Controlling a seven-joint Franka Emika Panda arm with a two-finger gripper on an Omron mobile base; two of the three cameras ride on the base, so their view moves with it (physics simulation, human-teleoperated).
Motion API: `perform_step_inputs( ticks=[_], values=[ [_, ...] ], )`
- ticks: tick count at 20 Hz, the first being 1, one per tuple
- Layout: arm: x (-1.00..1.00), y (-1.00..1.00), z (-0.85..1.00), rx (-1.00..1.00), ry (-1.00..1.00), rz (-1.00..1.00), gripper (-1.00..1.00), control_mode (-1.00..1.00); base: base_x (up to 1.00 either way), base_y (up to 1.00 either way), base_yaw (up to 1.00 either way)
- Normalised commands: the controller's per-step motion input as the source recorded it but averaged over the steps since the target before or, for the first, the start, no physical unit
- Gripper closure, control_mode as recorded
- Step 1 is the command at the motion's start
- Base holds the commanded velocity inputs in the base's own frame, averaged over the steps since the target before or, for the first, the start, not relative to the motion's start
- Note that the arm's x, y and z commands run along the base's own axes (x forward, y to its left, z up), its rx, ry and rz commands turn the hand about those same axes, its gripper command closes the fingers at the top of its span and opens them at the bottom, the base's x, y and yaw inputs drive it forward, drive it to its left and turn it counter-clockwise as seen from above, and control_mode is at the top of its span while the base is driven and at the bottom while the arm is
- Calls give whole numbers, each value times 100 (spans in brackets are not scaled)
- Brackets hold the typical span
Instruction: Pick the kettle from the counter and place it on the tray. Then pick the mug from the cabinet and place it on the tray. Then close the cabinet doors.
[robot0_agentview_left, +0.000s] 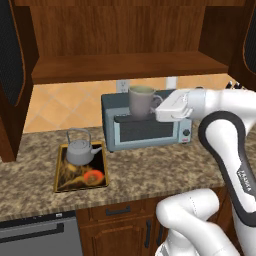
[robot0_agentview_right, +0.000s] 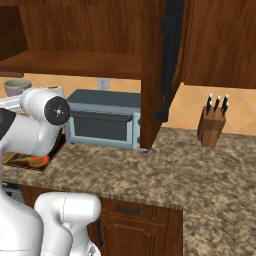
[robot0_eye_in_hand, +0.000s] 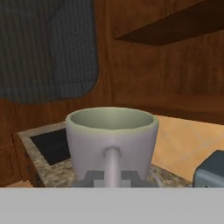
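The squat grey metal kettle (robot0_agentview_left: 80, 150) already sits on the dark picture-painted tray (robot0_agentview_left: 61, 176) on the speckled table (robot0_agentview_left: 165, 165). The gripper (robot0_eye_in_hand: 112, 178) pinches the handle of the grey-white cylindrical mug (robot0_agentview_left: 141, 101), carried in the air in front of the blue-grey toaster oven (robot0_agentview_left: 145, 127), at two o'clock from the tray. I judge the mug's placing and closing the dark mesh-panelled cabinet doors (robot0_agentview_left: 11, 60) remain.

Right base view: the arm's white link covers most of the tray (robot0_agentview_right: 20, 159) and all but the mug (robot0_agentview_right: 16, 87) rim above it. Hand view: the mug (robot0_eye_in_hand: 111, 140) base runs below the frame; fingertips (robot0_eye_in_hand: 91, 178) barely show beside its handle.
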Motion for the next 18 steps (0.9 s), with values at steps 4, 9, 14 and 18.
perform_step_inputs(
  ticks=[4, 9, 14, 18],
  values=[
    [-23, 19, -39, -4, 0, 16, 100, -100, 0, 0, 0],
    [-18, 18, -43, -7, 0, 16, 100, -100, 0, 0, 0],
    [-23, 24, -31, -12, 3, 14, 100, -100, 0, 0, 0],
    [-2, 25, -30, -8, 2, 11, 100, -100, 0, 0, 0]
  ],
)
